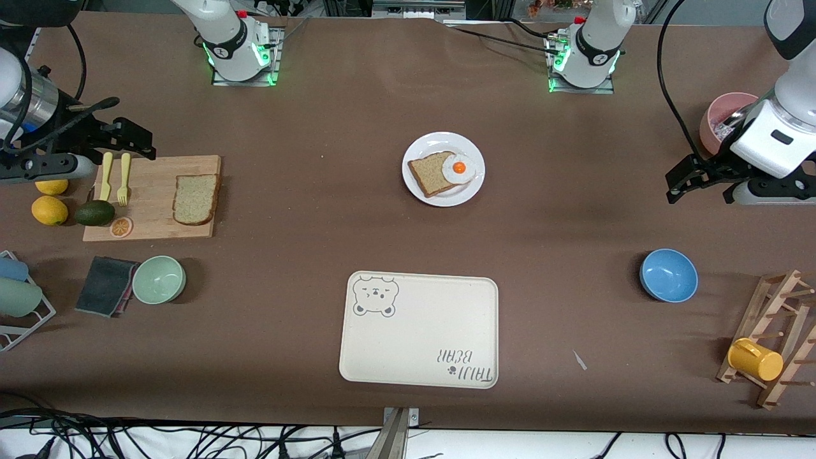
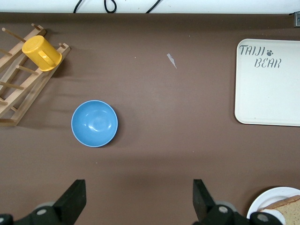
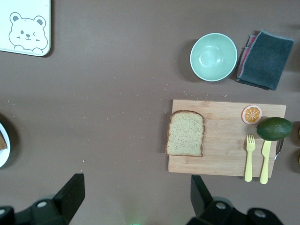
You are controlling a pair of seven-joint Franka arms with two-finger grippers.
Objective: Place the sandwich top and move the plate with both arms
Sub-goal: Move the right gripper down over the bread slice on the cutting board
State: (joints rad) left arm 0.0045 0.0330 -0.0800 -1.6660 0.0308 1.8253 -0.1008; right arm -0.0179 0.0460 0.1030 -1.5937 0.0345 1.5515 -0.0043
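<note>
The tray (image 1: 417,331) with its bear drawing lies nearest the front camera, bare. Farther from the camera than the tray sits the plate (image 1: 444,169), carrying a darker slice (image 1: 433,173) with a fried egg (image 1: 458,168) and no lid yet. The top (image 1: 195,199) lies on a board (image 1: 153,197), well away from the tray toward the right arm's end of the table, untouched. The right gripper (image 1: 131,137) hangs over the board's edge with fingers spread wide and empty; the left gripper (image 1: 685,182) waits likewise open above bare table at the left arm's end, well apart from the tray. By this showing nothing is done: the top must be lifted onto the egg, then the plate moved by both arms.
</note>
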